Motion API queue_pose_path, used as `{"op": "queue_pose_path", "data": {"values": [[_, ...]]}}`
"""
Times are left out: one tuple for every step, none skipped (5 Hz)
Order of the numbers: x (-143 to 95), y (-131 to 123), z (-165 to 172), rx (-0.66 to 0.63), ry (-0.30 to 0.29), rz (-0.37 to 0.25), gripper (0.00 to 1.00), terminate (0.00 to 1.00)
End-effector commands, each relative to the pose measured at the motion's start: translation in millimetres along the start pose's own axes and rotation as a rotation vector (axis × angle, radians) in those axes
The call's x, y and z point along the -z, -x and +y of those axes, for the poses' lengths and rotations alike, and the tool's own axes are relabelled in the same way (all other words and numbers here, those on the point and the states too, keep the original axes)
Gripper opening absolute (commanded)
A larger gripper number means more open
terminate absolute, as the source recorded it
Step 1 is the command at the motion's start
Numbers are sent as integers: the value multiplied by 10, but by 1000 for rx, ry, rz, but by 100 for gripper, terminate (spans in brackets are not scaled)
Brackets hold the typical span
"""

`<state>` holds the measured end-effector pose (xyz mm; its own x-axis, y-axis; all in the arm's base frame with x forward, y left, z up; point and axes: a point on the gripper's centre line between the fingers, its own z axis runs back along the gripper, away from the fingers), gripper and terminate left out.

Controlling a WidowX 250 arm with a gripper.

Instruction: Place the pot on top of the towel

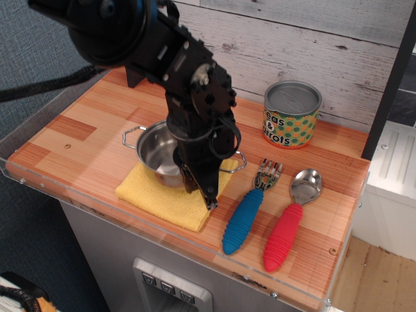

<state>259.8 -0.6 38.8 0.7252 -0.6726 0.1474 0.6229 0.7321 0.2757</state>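
Nearby: one can (292, 114) at the back wall, one fork (249, 208) and one spoon (290, 220) right of the towel (151, 193).
Blocking: arm hides the pot's right side.
Pot (159, 151): over the towel.
Gripper (203, 188): closed on the pot rim.

The pot (158, 153) is shiny polished steel; the towel (156, 196) is soft, fuzzy yellow cloth. The bench (78, 133) is smooth striped wood with a clear plastic rim. The can (291, 114) has a dull metal lid, and the fork (250, 209) and spoon (291, 221) have ribbed plastic handles.
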Motion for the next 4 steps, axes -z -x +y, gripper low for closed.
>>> {"op": "queue_pose_path", "data": {"values": [[6,18,-73,6,24,-19,0,0],[30,17,-106,11,25,-7,0,0],[39,28,-64,-17,36,6,100,0],[-44,14,-30,-26,51,-16,100,0]]}}
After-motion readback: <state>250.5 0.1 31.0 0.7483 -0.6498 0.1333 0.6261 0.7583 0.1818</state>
